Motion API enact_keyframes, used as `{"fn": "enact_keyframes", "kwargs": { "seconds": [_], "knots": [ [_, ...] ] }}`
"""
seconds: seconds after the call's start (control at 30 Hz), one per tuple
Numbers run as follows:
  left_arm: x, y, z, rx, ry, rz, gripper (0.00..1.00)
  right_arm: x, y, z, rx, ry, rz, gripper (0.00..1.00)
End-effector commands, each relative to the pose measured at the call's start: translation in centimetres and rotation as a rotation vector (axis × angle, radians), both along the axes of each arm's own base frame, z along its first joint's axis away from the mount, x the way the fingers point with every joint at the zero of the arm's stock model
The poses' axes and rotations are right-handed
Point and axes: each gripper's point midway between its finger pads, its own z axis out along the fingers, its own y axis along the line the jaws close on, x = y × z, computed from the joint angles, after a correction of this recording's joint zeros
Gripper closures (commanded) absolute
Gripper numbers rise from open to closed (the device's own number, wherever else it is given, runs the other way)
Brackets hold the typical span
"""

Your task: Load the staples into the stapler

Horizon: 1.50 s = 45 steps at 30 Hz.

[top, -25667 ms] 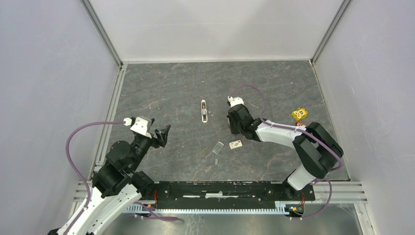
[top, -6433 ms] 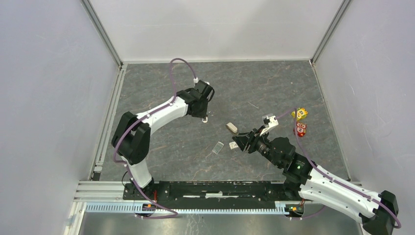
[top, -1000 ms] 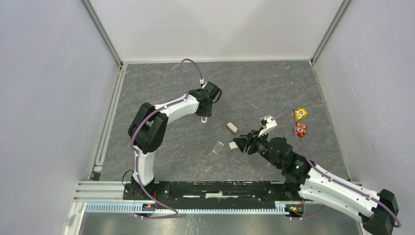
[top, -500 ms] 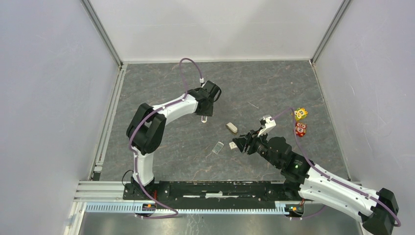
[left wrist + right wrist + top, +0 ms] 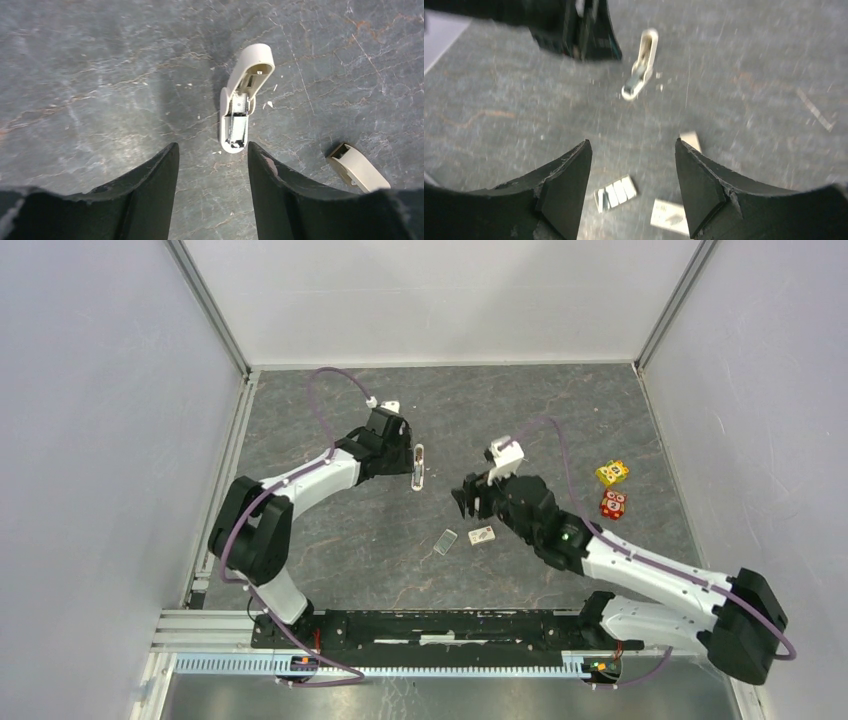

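Observation:
The beige stapler [image 5: 418,468] lies hinged open on the grey floor, its metal channel [image 5: 236,122] facing up. My left gripper [image 5: 212,150] stands open just short of its near end, touching nothing [image 5: 405,460]. My right gripper [image 5: 631,145] is open too and hovers right of the stapler [image 5: 468,499]. Under it lie a clear plastic lid [image 5: 615,192] with pale strips that look like the staples, and the whitish box [image 5: 669,216]. In the top view the lid [image 5: 446,541] and box [image 5: 481,535] sit side by side.
A small loose beige piece [image 5: 357,167] lies right of the stapler, also seen in the right wrist view [image 5: 690,140]. A yellow cube [image 5: 612,472] and a red cube [image 5: 613,504] sit at the right. Grey walls enclose the floor.
My left gripper has drawn back left off the stapler and opened wider. My right arm has swung from over the box up toward the centre, and its jaws have widened.

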Motion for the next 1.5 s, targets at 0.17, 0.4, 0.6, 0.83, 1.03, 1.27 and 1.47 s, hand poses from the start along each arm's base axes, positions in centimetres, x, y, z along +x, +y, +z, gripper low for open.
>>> {"fn": "enact_keyframes", "kwargs": {
  "seconds": [0.17, 0.4, 0.6, 0.83, 1.03, 1.27, 1.47],
  "knots": [
    [1.9, -3.9, -2.3, -0.024, -0.076, -0.089, 0.37, 3.8, 1.1, 3.8, -0.03, -0.105, -0.033, 0.31],
    [2.2, -3.3, -4.7, 0.069, -0.072, -0.083, 0.38, 3.8, -0.5, 3.5, -0.03, -0.11, -0.068, 0.31],
    [2.2, -2.7, -6.0, 0.122, -0.062, -0.092, 0.48, 3.9, -2.2, 3.5, -0.02, -0.121, -0.109, 0.31],
    [1.4, -2.4, -6.4, 0.155, -0.056, -0.125, 0.65, 3.9, -3.1, 2.7, -0.023, -0.108, -0.122, 0.31],
    [-0.5, -2.0, -5.6, 0.166, -0.065, -0.156, 0.68, 4.2, -3.0, 2.1, 0.002, -0.09, -0.115, 0.31],
    [-2.4, -2.2, -5.5, 0.169, -0.062, -0.168, 0.56, 5.1, -1.8, 0.4, 0.01, -0.053, -0.088, 0.31],
    [-2.8, -2.2, -5.2, 0.147, -0.073, -0.167, 0.48, 7.7, -0.8, -0.7, -0.012, -0.027, -0.073, 0.32]
  ]
}}
